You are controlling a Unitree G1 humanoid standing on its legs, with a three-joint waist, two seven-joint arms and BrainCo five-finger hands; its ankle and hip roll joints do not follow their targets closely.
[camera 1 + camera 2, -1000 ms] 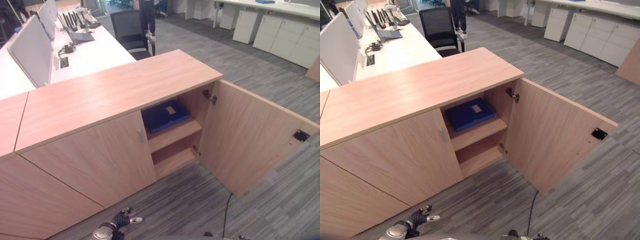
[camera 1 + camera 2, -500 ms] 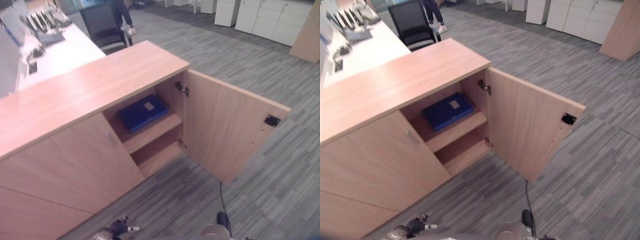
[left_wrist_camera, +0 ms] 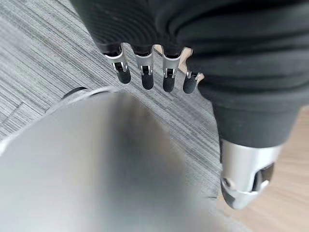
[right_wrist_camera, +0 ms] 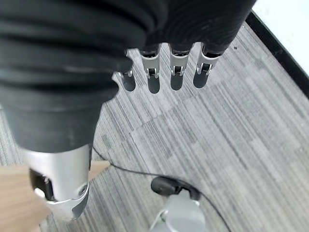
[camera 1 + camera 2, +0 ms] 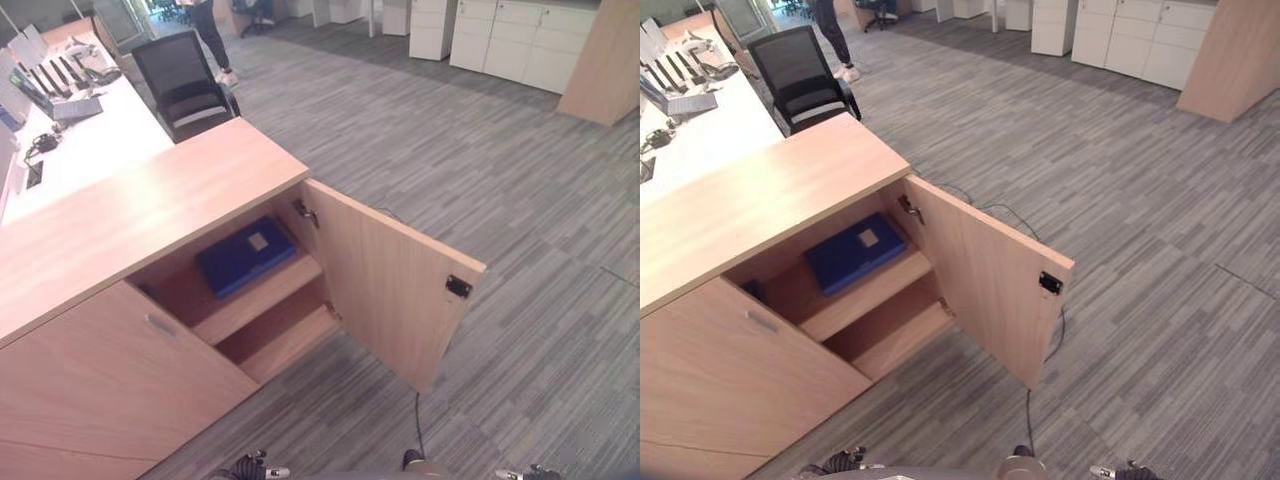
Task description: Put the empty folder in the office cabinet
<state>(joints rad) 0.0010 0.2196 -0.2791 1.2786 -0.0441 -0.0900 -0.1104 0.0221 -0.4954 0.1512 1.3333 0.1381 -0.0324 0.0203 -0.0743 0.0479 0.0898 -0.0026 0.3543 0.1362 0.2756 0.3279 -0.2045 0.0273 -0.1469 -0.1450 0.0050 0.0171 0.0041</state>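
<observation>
Left eye view: a blue folder [image 5: 246, 256] is seen lying flat on the upper shelf [image 5: 262, 296] of the cabinet [image 5: 150, 215], whose right door [image 5: 390, 290] stands wide open (the left door [image 5: 120, 375] is closed). Both hands are held low over the grey carpet [image 5: 480, 150], nothing being gripped: the left hand [image 3: 203, 58] and the right hand [image 4: 96, 53] are seen with fingers relaxed and empty. A black chair [image 5: 185, 85] is seen beyond the cabinet.

Open cabinet door [image 5: 395, 290] swings out to my right, leaving the upper shelf [image 5: 255, 295] reachable from the front; blue folder [image 5: 245, 256] occupies it; lower shelf [image 5: 285, 340] lies bare.
</observation>
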